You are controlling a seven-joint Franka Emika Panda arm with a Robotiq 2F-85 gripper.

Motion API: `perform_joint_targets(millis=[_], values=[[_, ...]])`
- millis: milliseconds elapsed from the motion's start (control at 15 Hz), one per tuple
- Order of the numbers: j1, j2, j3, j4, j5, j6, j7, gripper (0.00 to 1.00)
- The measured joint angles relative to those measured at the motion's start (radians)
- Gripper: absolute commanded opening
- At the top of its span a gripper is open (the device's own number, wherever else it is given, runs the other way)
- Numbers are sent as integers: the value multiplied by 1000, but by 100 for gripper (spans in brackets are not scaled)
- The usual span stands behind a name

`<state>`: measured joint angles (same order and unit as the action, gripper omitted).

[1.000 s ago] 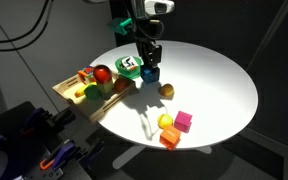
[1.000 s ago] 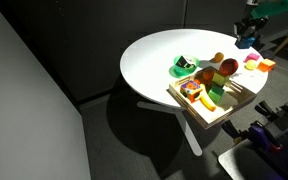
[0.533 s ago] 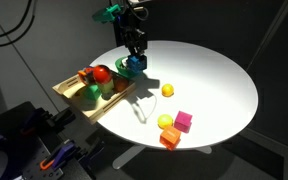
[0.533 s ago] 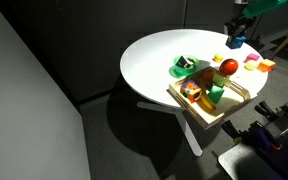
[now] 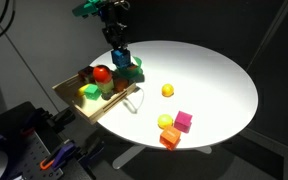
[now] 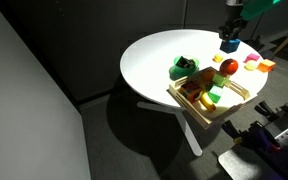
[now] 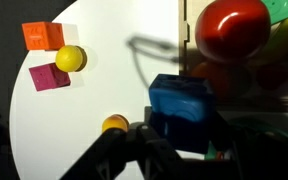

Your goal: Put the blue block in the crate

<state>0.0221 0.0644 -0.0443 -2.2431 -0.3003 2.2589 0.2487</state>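
Observation:
My gripper (image 5: 120, 52) is shut on the blue block (image 5: 121, 57) and holds it in the air above the table, near the right end of the wooden crate (image 5: 69, 96). In another exterior view the gripper (image 6: 230, 38) carries the block (image 6: 229, 43) just beyond the crate (image 6: 206, 114). In the wrist view the blue block (image 7: 179, 100) sits between my fingers (image 7: 184, 125), with the crate's edge (image 7: 182, 25) and a red ball (image 7: 231, 28) ahead. The crate holds a red ball (image 5: 101, 73), green pieces (image 5: 90, 91) and other toys.
On the round white table (image 5: 209, 75) lie a small yellow ball (image 5: 167, 90), a second yellow ball (image 5: 165, 122), a pink block (image 5: 183, 121) and an orange block (image 5: 170, 138). A green object (image 5: 134, 70) lies by the crate. The table edge is close behind the crate.
My gripper has lifted the blue block and carried it left, from near the small yellow ball toward the crate. The other toys have not moved.

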Motion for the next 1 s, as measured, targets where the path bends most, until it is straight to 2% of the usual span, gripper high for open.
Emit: perform_joint_targets(millis=[333, 1000], values=[[8, -65, 45, -52, 0, -31, -71, 28], [45, -150, 121, -153, 0, -19, -157, 28]])
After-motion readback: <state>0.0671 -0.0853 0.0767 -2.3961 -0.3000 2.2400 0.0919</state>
